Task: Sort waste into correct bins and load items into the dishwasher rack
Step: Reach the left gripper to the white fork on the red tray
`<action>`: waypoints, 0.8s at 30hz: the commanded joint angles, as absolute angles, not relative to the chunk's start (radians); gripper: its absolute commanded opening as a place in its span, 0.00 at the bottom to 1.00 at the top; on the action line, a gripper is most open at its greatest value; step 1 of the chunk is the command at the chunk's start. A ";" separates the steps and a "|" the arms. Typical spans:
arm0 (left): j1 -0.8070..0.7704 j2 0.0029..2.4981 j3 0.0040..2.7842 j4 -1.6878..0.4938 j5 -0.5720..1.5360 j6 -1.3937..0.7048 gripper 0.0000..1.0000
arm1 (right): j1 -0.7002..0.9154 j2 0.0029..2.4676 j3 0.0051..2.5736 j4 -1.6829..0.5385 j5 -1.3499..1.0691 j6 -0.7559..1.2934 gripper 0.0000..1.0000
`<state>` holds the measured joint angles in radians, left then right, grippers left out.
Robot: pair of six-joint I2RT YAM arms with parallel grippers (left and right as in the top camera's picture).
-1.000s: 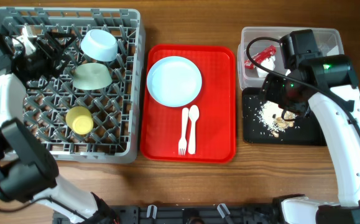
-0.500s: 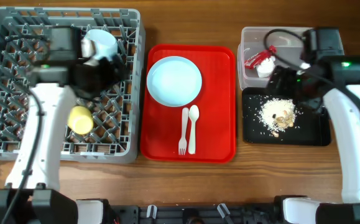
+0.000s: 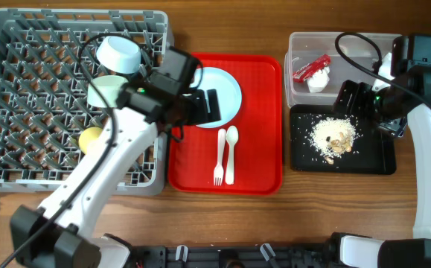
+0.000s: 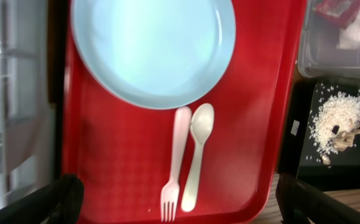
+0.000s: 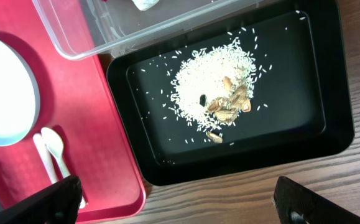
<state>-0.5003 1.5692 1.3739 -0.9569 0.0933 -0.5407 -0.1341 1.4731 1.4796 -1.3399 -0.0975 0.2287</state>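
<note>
The grey dishwasher rack (image 3: 21, 112) holds a pale blue bowl (image 3: 118, 53), a light green bowl (image 3: 105, 91) and a yellow cup (image 3: 90, 138). The pale blue plate (image 3: 228, 83), white fork (image 3: 219, 156) and spoon (image 3: 231, 152) lie on the red tray (image 3: 260, 149). My left gripper (image 3: 205, 106) is open and empty above the plate's left edge; its view shows the plate (image 4: 152, 50), fork (image 4: 175, 165) and spoon (image 4: 198, 155). My right gripper (image 3: 355, 100) is open and empty over the join of clear tub (image 3: 364, 52) and black tray (image 3: 371, 156). The red wrapper (image 3: 312, 67) and napkin (image 3: 317, 82) lie in the tub, the crumbs (image 3: 330, 136) in the black tray (image 5: 291, 124).
The red tray (image 4: 254, 124) sits between the rack and the two bins, close to both. Bare wooden table (image 3: 222, 216) runs along the front. My left arm crosses the rack's right edge. A cable loops over the clear tub.
My left arm has swung from the rack's middle to over the red tray by the plate. My right arm has drawn back to the right from over the crumbs.
</note>
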 commanded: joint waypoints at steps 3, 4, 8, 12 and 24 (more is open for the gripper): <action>-0.595 1.720 1.372 -0.947 0.006 -0.567 1.00 | -0.138 1.466 1.484 -1.347 -0.113 0.209 1.00; -0.611 1.757 1.372 -0.947 0.005 -0.570 1.00 | -0.138 1.466 1.484 -1.347 -0.113 0.209 1.00; -0.641 1.879 1.372 -0.962 0.006 -0.624 0.95 | -0.138 1.466 1.484 -1.348 -0.112 0.208 1.00; -0.646 1.952 1.372 -0.993 0.001 -0.667 0.88 | -0.138 1.466 1.484 -1.348 -0.113 0.209 1.00; -0.666 1.979 1.289 -0.974 -0.002 -0.667 0.84 | -0.138 1.466 1.484 -1.363 -0.113 0.210 1.00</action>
<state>-0.6621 1.9671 1.3315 -0.9905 0.0193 -0.6495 -0.1341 1.4731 1.4796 -1.3556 -0.0975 0.2287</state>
